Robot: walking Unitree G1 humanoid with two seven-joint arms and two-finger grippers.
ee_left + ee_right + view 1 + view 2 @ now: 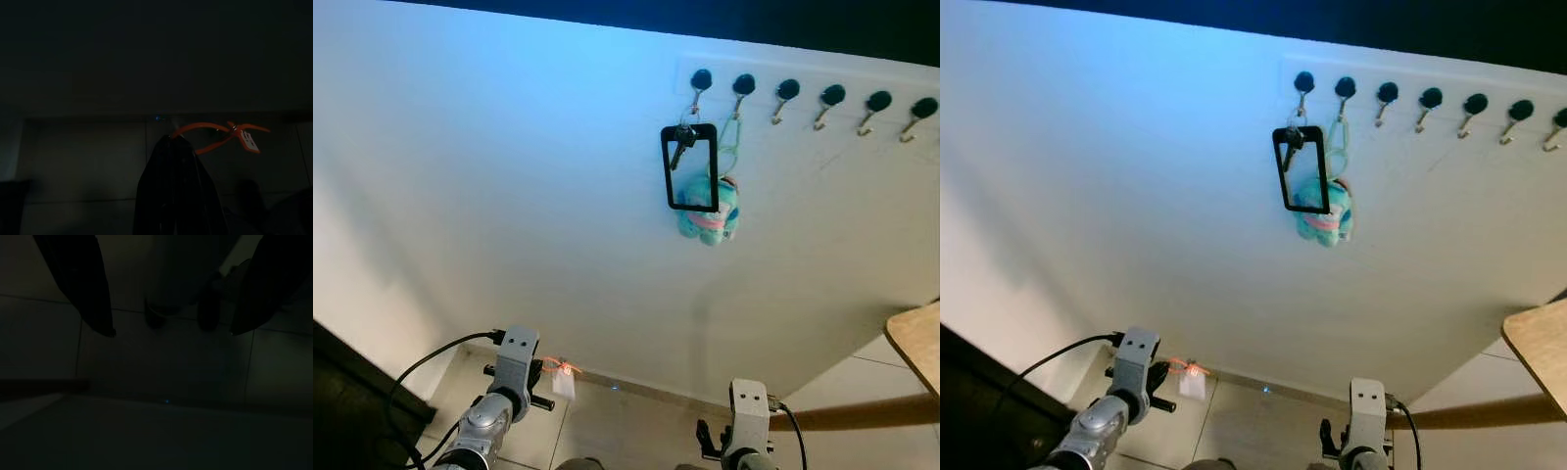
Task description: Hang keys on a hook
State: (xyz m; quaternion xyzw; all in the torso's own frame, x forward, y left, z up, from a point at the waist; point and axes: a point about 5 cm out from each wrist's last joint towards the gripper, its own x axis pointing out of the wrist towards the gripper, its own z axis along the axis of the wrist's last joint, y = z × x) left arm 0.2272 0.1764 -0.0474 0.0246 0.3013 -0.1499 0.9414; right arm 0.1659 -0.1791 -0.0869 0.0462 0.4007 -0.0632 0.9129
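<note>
Low on the left, my left gripper is shut on an orange loop with a white key tag. In the left wrist view the black fingers pinch the orange loop, and the tag hangs off its far end. High on the white wall is a row of several black-knobbed hooks. The leftmost hook carries keys and a black card frame. The second hook holds a green cord with a teal plush. My right gripper hangs low, open and holding nothing.
A wooden tabletop edge juts in at the right, with a wooden bar below it. Dark furniture stands at the lower left. Pale floor tiles run along the wall's base.
</note>
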